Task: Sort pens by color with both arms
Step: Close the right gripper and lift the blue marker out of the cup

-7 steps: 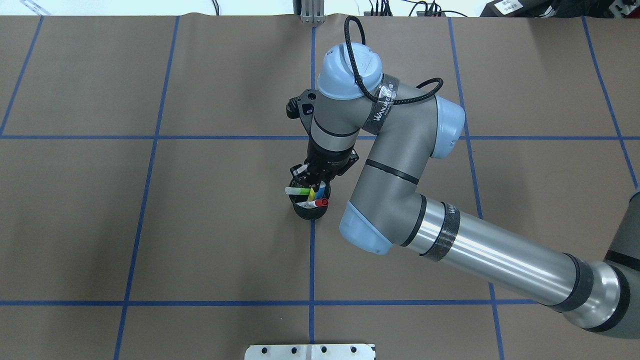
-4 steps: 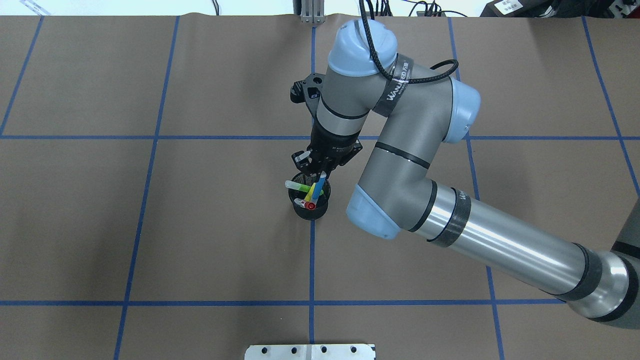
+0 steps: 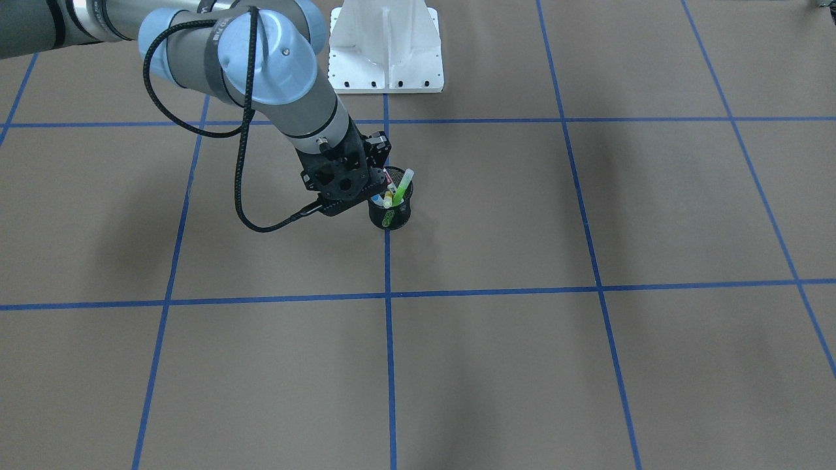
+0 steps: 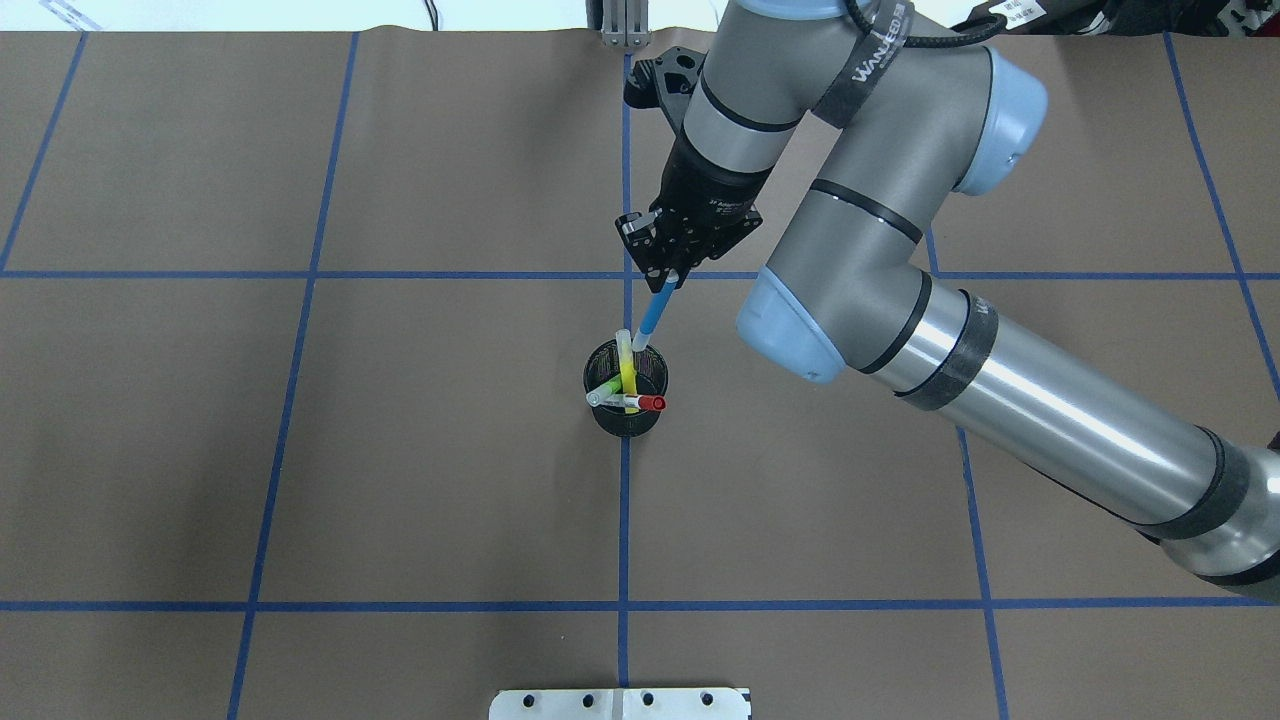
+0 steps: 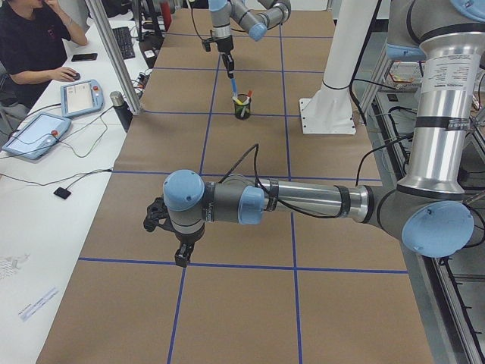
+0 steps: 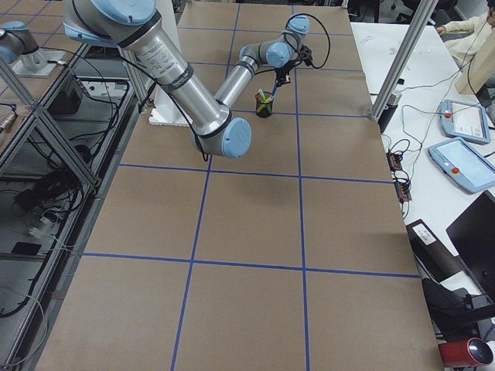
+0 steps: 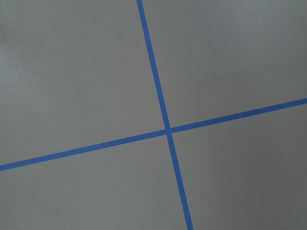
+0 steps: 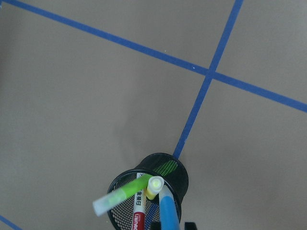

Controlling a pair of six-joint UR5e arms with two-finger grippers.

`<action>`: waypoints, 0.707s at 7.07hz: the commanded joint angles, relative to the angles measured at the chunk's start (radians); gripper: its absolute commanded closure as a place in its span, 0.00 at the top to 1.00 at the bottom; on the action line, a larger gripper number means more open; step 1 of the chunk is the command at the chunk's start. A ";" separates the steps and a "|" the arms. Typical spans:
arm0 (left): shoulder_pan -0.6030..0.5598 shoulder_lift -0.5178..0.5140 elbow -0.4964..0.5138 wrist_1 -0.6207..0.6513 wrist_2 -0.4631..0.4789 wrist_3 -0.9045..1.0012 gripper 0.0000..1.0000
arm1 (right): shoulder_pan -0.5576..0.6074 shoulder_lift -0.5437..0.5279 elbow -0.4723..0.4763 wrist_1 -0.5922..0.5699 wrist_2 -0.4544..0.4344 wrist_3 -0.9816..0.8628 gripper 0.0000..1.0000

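- While the right arm [image 4: 1000, 400] reaches out over the brown surface [image 4: 420, 450], the right fingers [image 4: 669, 270] are pinching the top end of the blue pen [image 4: 652, 315].
- The blue pen hangs tilted, with its low end right at the rim of the black cup [image 4: 622, 425] (I cannot tell if the tip is inside or just above).
- Three pens sit in the cup: the yellow pen [image 4: 628, 375], the green pen [image 4: 606, 392] and the white pen with a red cap [image 4: 640, 402].
- They lean different ways and cross each other near the top.
- The cup stands on a blue tape line [image 4: 624, 520], near where two lines cross.
- The left arm [image 5: 303, 201] is high over the surface, well apart from the cup.
- Only the side view shows the left fingers [image 5: 182, 258], so I cannot tell if they are spread or pressed together.
- The left wrist camera sees only the surface and two crossing tape lines.
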 commanded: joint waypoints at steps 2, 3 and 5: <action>0.000 0.009 0.000 -0.006 0.000 -0.001 0.99 | 0.071 -0.002 0.029 -0.003 0.057 0.009 0.16; 0.000 0.012 -0.002 -0.008 0.000 -0.001 0.99 | 0.080 -0.010 0.044 -0.003 0.016 0.020 0.16; 0.000 0.014 -0.002 -0.008 0.000 -0.001 0.99 | 0.080 -0.030 0.075 0.004 -0.180 0.113 0.16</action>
